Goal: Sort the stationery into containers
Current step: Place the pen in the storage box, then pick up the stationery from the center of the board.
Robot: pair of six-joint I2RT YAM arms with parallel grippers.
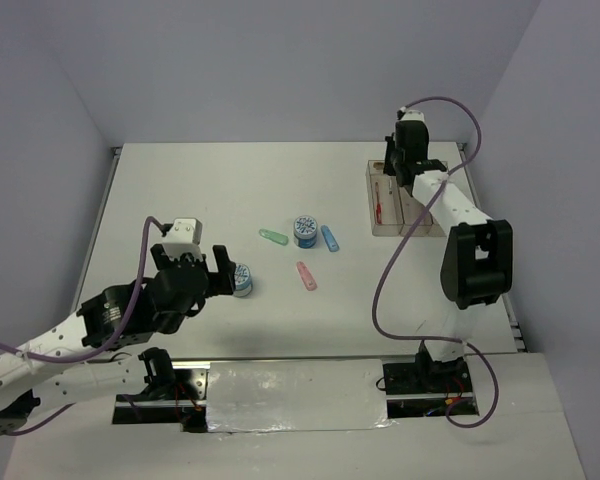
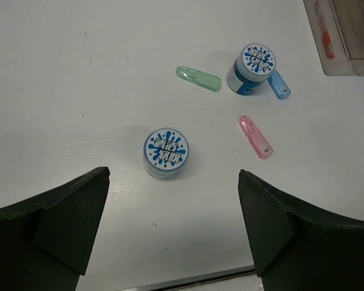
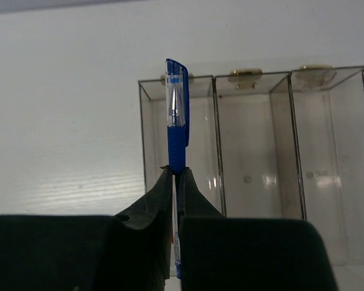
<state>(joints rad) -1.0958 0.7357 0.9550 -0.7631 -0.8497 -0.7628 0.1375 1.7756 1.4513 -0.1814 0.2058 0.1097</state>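
Our right gripper (image 3: 176, 173) is pinching a slim blue pen (image 3: 176, 115), centre frame, before the clear rectangular tray (image 3: 289, 133); our left gripper (image 2: 173, 176) is standing spread below a round lidded jar (image 2: 165, 151).

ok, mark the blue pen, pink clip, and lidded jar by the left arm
blue pen (image 3: 176, 136): right wrist view, barrel
pink clip (image 2: 255, 137): left wrist view, mid-body
lidded jar (image 2: 165, 150): left wrist view, top label
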